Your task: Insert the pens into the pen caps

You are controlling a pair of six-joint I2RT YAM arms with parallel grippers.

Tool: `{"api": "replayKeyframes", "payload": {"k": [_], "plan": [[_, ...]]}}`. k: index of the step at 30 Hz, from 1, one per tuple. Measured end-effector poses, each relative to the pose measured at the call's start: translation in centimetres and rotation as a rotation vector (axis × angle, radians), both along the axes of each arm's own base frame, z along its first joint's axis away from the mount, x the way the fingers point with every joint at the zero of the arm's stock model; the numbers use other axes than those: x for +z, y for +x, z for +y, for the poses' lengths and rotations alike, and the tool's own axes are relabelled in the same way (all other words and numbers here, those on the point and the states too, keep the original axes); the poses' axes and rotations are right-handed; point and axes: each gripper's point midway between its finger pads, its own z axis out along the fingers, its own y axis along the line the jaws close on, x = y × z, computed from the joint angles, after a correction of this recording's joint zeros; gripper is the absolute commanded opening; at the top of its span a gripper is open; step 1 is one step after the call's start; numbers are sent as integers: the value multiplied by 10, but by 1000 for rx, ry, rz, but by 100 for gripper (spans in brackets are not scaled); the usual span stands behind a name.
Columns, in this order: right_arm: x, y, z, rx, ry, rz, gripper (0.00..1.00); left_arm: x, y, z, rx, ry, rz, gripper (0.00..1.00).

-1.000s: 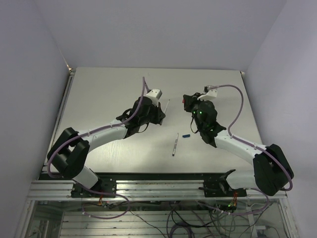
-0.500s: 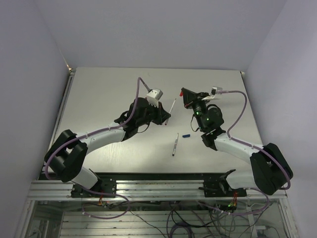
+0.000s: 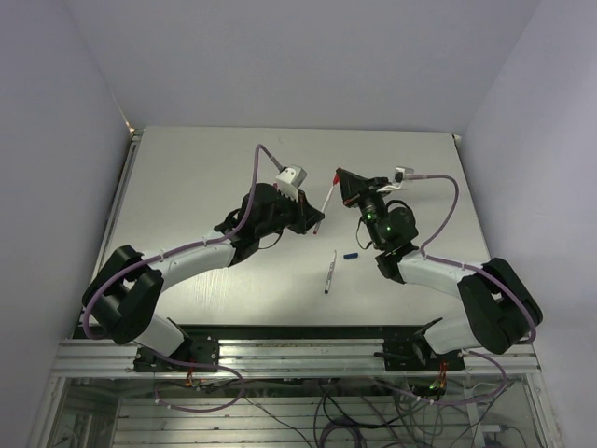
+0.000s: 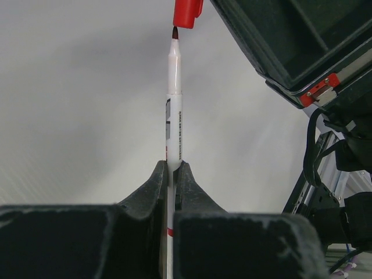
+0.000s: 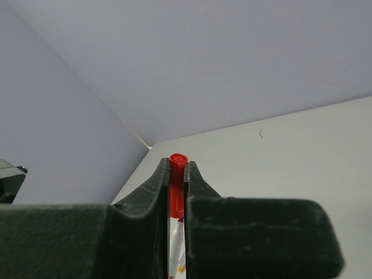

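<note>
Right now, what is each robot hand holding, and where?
Left gripper pinches the red pen by its barrel; right gripper pinches the red cap by its sides.

Red cap (image 5: 176,189) clamped in right end effector (image 5: 176,166), table (image 5: 302,151) beyond

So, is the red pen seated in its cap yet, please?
Out: the red pen has its tip bare, just short of the red cap.

Your pale matte tabletop (image 3: 187,177) carries one thin silvery-white marker barrel (image 3: 330,272) lying flat, with a short blue plastic cap (image 3: 350,255) just beside its far end.
</note>
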Motion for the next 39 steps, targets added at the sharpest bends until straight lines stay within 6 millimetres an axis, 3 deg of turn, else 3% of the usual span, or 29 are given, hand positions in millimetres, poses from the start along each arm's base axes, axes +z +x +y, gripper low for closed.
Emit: {"api": "replayKeyframes", "payload": {"k": [39], "plan": [[-8,0,7,30,-66,-15,0,-7,-3,2,-3,5,9,7]]}}
